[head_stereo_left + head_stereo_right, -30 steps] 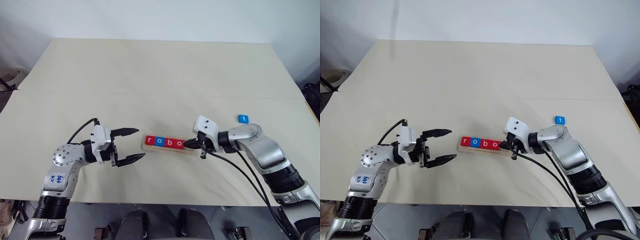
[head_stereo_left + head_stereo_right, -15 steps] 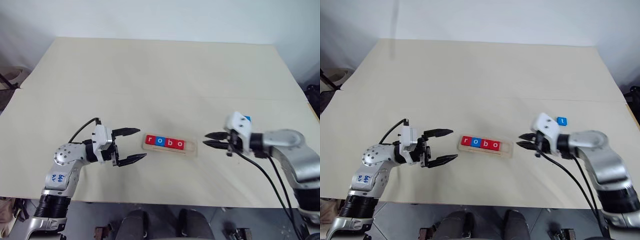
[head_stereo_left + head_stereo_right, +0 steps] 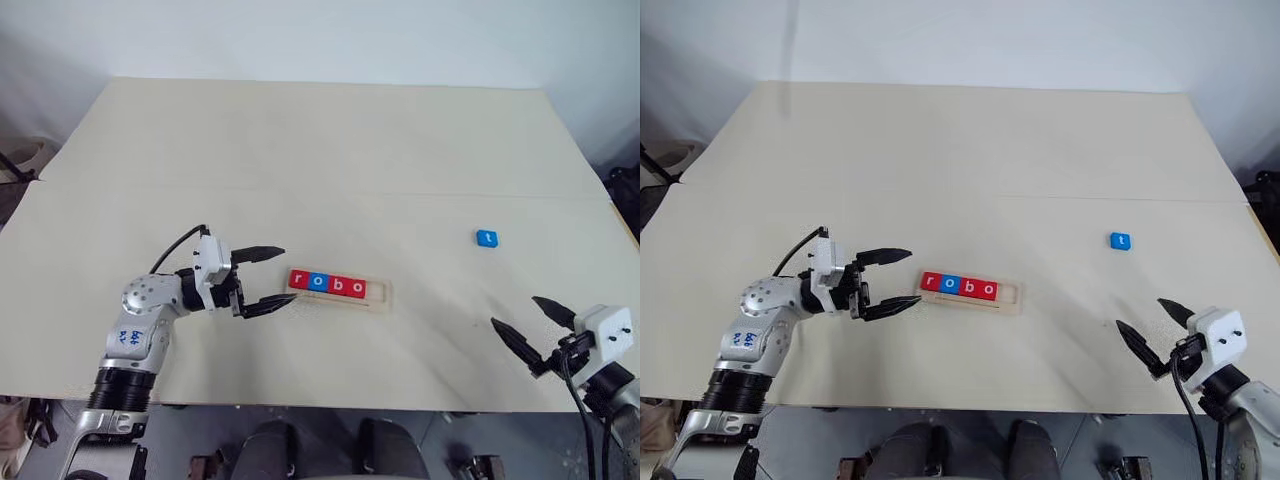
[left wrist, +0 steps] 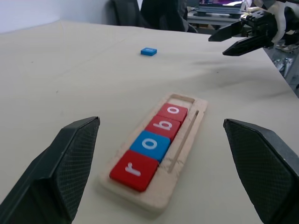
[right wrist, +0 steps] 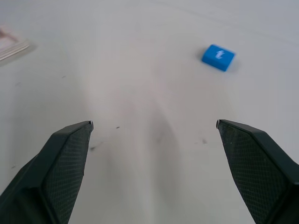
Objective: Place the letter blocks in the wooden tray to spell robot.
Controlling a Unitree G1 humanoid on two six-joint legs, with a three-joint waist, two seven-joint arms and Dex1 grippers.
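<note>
Since r, o, b, o already fill the tray (image 3: 338, 288) with one end slot free, only the t block (image 3: 486, 238) remains, well right of tray. Left gripper (image 3: 268, 279) wide, empty, beside tray's left end, idle. Right gripper (image 3: 531, 331) wide, empty, far right of tray.
</note>
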